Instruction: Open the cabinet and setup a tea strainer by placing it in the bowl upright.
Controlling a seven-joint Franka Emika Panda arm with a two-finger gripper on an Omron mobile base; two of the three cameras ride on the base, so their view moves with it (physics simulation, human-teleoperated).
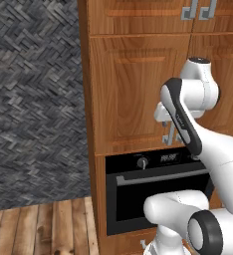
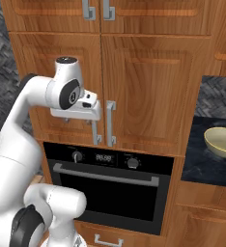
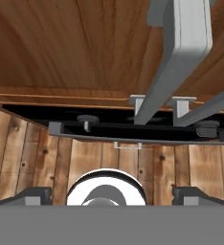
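One cabinet (image 2: pixel 134 87), two closed doors, two bar handles (image 2: pixel 110 123), one bowl (image 2: pixel 222 142), pincer (image 2: pixel 93 126) wide open, empty.

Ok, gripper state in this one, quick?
Gripper: open, holding nothing; it sits at the left door handle of the cabinet, jaws not closed on it.

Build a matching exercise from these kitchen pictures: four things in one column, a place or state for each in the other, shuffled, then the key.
Things:
1. medium-brown wood cabinet with two tall doors
2. plain beige-cream bowl
3. black built-in oven
4. robot's two-finger gripper

Places or states:
A. on the dark counter at right
B. open, at the left door's silver bar handle
C. both doors shut
D. directly under the tall doors

Pairs: 1-C, 2-A, 3-D, 4-B
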